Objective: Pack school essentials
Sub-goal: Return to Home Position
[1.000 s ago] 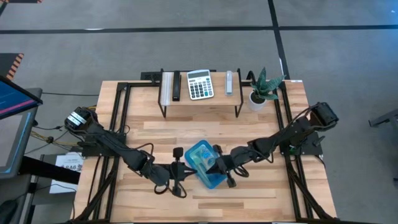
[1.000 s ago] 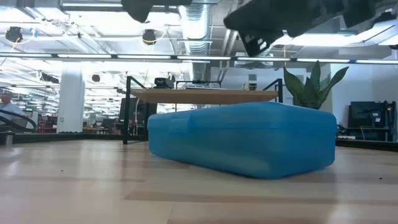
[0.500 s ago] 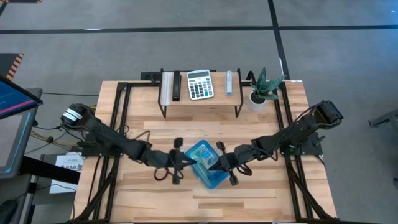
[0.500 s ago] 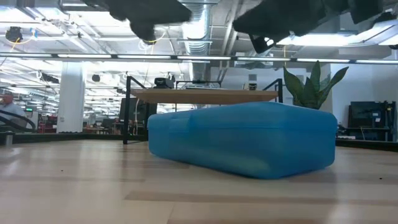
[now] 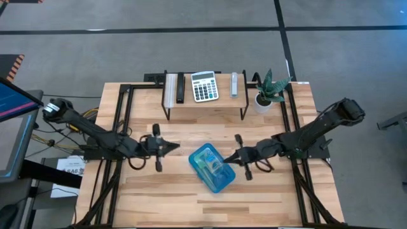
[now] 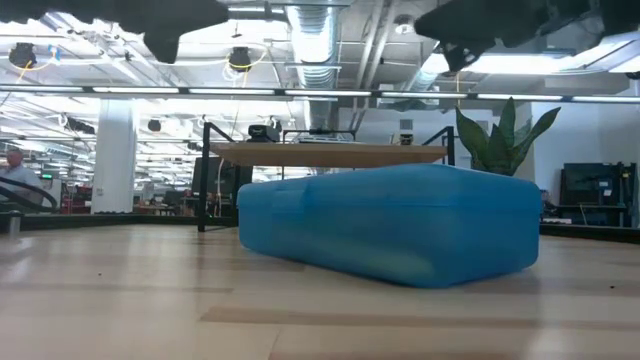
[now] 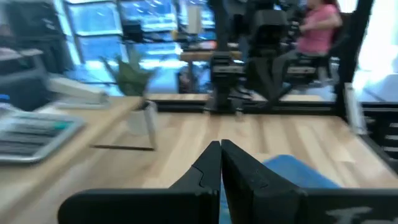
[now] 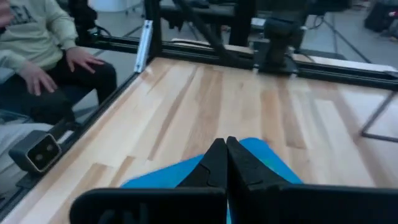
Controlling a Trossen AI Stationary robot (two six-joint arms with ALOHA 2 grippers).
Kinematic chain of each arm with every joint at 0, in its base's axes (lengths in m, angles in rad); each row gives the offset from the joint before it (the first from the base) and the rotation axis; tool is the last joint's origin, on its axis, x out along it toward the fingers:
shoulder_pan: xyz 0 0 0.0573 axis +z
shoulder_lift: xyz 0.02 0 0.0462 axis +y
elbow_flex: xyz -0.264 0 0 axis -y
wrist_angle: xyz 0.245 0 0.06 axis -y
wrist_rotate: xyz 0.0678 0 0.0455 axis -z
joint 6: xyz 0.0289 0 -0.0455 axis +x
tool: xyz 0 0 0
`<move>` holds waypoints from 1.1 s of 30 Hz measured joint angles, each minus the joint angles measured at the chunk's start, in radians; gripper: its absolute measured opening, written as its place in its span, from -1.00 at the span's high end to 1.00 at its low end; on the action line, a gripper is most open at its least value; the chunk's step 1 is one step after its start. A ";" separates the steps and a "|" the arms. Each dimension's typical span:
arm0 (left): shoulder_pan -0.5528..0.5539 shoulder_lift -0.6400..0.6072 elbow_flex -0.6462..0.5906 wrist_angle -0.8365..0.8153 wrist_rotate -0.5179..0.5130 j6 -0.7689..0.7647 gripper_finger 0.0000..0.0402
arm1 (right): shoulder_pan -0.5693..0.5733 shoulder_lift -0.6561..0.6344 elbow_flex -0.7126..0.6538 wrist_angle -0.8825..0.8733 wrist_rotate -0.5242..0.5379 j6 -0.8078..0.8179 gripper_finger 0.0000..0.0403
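Observation:
A translucent blue plastic case (image 5: pixel 211 167) lies closed and askew on the table's middle, flat on its underside (image 6: pixel 390 270). Greenish shapes show faintly through its lid; I cannot make out any single stationery item. My left gripper (image 5: pixel 174 147) hovers shut to the left of the case, pointing at it, with a gap between them. My right gripper (image 5: pixel 228 159) hovers shut just off the case's right edge. The shut left fingertips (image 7: pixel 221 149) have the case (image 7: pixel 301 173) ahead of them, and the shut right fingertips (image 8: pixel 226 146) have the case (image 8: pixel 258 152) ahead of them.
A low shelf (image 5: pixel 203 102) stands at the far edge with a white-and-grey calculator (image 5: pixel 204 86) and small bars on it. A potted plant (image 5: pixel 268 90) stands to its right. Bare wood lies near the near edge (image 5: pixel 210 203). A seated person's hands (image 8: pixel 37 71) show beyond the table.
Both grippers have drawn back from the case and risen: the left toward the table's left edge and toward the far edge, the right toward the right edge. The blue case has stayed where it was.

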 joint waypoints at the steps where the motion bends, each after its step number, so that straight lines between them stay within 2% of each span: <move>1: 0.006 -0.024 -0.012 0.000 -0.019 0.015 1.00 | 0.000 -0.021 -0.014 -0.001 0.009 -0.001 0.96; 4: 0.038 -0.095 -0.024 -0.009 -0.031 0.028 1.00 | -0.010 -0.082 -0.053 0.000 0.013 -0.014 0.96; 11: 0.137 -0.190 -0.026 -0.087 0.101 0.028 1.00 | -0.040 -0.202 -0.115 0.000 0.020 -0.036 0.96; 21: 0.306 -0.203 -0.026 -0.148 0.229 0.021 1.00 | -0.082 -0.389 -0.222 -0.024 0.039 -0.061 0.96; 28: 0.415 -0.193 -0.026 -0.149 0.351 0.010 1.00 | -0.112 -0.436 -0.294 0.046 0.039 -0.061 0.96; 33: 0.433 -0.254 -0.026 -0.166 0.370 0.022 1.00 | -0.112 -0.476 -0.297 0.003 0.038 -0.067 0.96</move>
